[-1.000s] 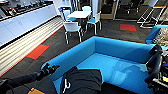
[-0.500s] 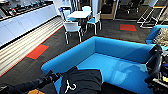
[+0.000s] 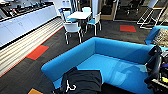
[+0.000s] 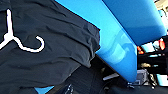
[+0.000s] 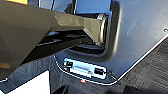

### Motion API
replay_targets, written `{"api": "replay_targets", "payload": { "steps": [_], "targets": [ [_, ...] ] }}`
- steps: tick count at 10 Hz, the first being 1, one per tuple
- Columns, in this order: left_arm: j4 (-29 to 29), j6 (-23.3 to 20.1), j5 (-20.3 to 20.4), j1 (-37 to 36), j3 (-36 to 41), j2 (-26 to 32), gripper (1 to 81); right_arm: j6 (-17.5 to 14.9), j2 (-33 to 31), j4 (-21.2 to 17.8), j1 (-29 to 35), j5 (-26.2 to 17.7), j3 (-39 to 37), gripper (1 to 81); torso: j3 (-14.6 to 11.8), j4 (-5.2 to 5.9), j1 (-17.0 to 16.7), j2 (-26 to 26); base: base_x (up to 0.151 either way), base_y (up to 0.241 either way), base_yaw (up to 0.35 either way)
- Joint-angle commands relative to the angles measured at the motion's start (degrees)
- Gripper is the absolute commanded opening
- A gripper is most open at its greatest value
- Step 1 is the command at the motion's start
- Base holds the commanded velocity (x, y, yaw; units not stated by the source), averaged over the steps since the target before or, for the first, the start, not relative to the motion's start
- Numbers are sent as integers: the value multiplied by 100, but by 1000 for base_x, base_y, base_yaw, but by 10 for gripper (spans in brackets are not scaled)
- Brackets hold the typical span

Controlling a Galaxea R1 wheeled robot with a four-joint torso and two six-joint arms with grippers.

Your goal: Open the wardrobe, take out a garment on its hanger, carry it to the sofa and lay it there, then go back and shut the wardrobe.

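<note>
The sofa (image 3: 117, 60), bright blue, stands on dark carpet (image 3: 30, 72) with white chairs (image 3: 72, 28) and a table (image 3: 79, 15) beyond its back. The garment (image 3: 83, 81) lies crumpled at the seat's front edge near the left arm, white hanger (image 4: 15, 40) on top. Both grippers are open and empty.

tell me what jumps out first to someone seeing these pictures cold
The bright blue sofa dominates the middle of the head view, with a black garment on a white hanger lying on its near seat edge. Behind it, white-and-teal chairs ring a small white table, and red carpet patches break up the dark floor.
</note>
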State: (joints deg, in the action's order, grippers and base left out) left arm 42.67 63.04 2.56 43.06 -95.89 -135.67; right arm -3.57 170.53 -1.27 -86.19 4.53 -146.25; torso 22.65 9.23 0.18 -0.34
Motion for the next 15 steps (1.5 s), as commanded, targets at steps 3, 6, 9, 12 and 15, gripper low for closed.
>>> {"api": "replay_targets", "payload": {
  "steps": [3, 6, 9, 12, 15],
  "targets": [
    [1903, -28, 87, 1191, 387, 470, 811, 6, 71, -5, 9, -374, 54, 811, -752, -314, -5, -2, 0, 0, 0],
    [2202, -37, 96, 1824, 44, 285, 811, 23, 62, -5, -17, -278, 27, 811, -1183, -693, -11, -6, 0, 0, 0],
    [2202, -28, 87, 2448, -589, -154, 811, 41, 71, -5, -9, -260, -16, 811, -1097, -655, -18, -15, 0, 0, 0],
    [2149, -20, 104, 2976, -1475, -654, 811, 50, 71, -5, 9, -260, -25, 811, -1104, -664, -18, -17, 0, 0, 0],
    [2158, -20, 200, 3337, -2003, -1041, 811, 50, 79, -5, 18, -260, -16, 811, -1106, -765, -18, -19, 0, 0, 0]
  ]
}}
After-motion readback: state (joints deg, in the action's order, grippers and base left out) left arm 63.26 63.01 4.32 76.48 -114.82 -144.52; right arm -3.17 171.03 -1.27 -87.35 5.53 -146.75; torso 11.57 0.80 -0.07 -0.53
